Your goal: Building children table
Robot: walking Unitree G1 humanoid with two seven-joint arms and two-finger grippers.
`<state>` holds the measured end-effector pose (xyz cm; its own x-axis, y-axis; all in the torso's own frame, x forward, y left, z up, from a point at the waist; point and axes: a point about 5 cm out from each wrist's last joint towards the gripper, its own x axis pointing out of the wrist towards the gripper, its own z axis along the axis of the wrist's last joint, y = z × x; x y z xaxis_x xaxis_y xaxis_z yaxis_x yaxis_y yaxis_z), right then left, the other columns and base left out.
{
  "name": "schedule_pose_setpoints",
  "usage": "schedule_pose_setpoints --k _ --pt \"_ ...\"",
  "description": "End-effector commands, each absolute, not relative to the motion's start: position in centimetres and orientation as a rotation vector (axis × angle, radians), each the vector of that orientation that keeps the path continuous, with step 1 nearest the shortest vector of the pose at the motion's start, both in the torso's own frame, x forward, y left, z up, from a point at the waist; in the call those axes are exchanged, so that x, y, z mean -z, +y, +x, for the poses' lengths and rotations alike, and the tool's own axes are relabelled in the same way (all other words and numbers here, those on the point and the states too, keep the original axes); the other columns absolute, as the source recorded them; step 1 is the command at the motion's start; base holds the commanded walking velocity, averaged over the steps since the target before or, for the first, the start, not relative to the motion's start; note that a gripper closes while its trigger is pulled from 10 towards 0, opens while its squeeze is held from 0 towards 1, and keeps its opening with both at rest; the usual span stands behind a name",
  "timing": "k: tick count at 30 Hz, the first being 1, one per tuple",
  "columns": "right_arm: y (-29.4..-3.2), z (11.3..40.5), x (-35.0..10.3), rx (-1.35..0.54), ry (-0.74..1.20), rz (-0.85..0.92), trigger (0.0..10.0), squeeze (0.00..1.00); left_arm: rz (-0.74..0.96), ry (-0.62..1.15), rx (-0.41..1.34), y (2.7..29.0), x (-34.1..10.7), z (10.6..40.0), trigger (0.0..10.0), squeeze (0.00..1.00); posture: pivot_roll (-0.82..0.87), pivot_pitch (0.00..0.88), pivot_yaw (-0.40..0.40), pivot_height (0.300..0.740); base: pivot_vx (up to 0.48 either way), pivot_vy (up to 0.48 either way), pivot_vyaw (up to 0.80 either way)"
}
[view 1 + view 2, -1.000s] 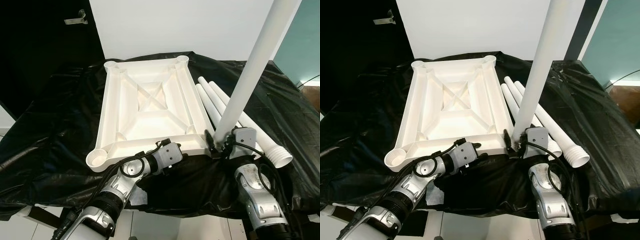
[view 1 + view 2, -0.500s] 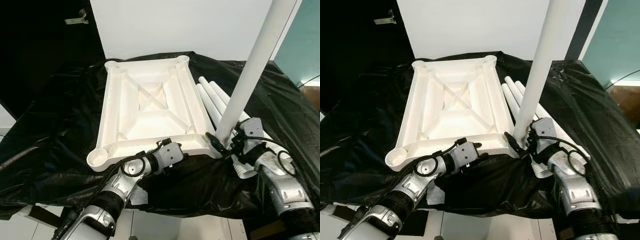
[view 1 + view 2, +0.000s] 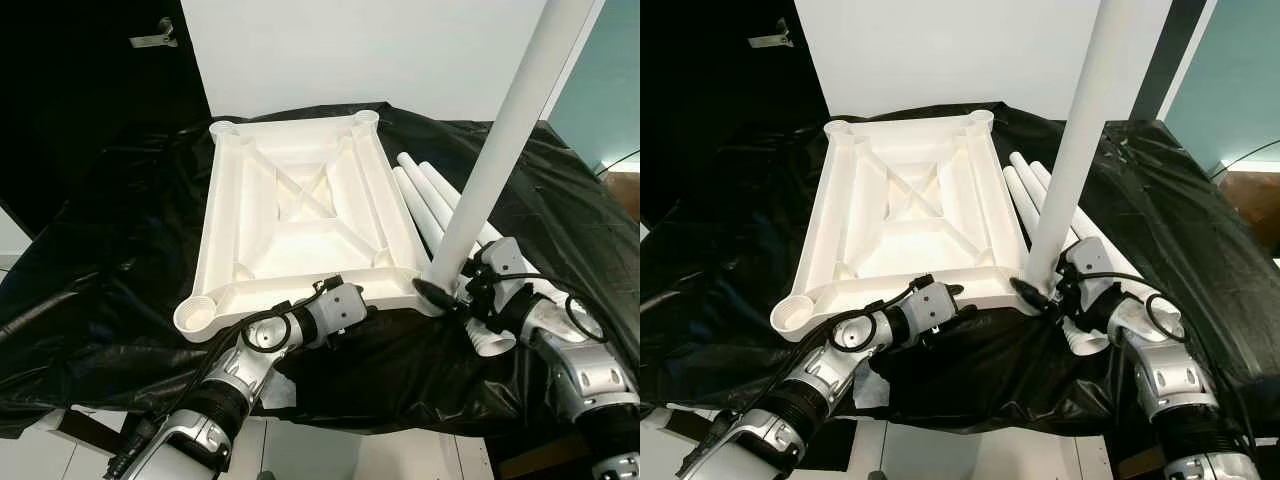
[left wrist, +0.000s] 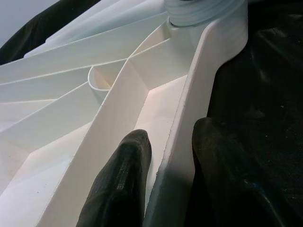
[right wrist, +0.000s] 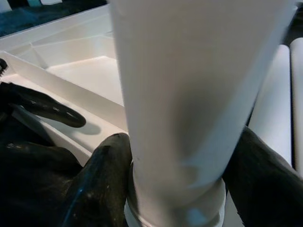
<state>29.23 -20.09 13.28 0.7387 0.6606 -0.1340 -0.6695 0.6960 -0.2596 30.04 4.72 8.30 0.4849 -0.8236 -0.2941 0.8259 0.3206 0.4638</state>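
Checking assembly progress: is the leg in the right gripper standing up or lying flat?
Standing up, leaning slightly. The leg rises from the tabletop's near corner, right gripper at its base.

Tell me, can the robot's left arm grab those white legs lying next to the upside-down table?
Probably not now. The left pincer is clamped on the tabletop rim, and the spare legs lie beyond the right pincer and its upright leg.

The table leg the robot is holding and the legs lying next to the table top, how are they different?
The held leg stands nearly upright at the near right corner of the upturned table top; the spare legs lie flat on the black sheet. The right gripper clamps the held leg near its base; nothing grips the spare legs. All are white round tubes.
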Motion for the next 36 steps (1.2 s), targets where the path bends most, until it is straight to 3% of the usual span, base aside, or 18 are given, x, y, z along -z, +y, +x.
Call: schedule_pose_setpoints --k 1,13,19,23,30,36 --pt "-20.6 29.3 -13.6 -0.759 0.037 -0.322 0.0 0.00 0.624 0.180 1.117 5.8 -5.1 28.9 10.0 0.00 -0.07 0.022 -0.002 0.740 0.000 0.000 0.00" --pt "-19.6 27.9 -11.0 -0.826 0.152 -0.247 0.0 0.00 0.621 0.182 1.128 5.7 -4.8 28.5 10.0 0.00 -0.07 0.031 -0.001 0.740 0.000 0.000 0.00" --pt "-17.4 27.2 -9.2 -0.681 0.131 -0.109 0.0 0.00 0.617 0.187 1.123 5.9 -4.7 28.4 10.0 0.00 -0.06 0.027 -0.007 0.740 0.000 0.000 0.00" --pt "-14.6 26.5 -8.5 -0.480 0.054 0.002 0.0 0.00 0.616 0.180 1.115 5.9 -5.0 28.7 10.0 0.00 -0.06 0.029 -0.004 0.740 0.000 0.000 0.00" --pt "-14.9 26.2 -9.1 -0.152 -0.070 0.037 0.0 0.00 0.616 0.181 1.117 5.9 -5.0 28.7 10.0 0.00 -0.06 0.034 -0.003 0.740 0.000 0.000 0.00" --pt "-14.7 26.3 -9.5 -0.099 -0.091 0.074 0.0 0.00 0.617 0.180 1.126 5.7 -5.0 28.6 10.0 0.00 -0.07 0.036 -0.003 0.740 0.000 0.000 0.00"
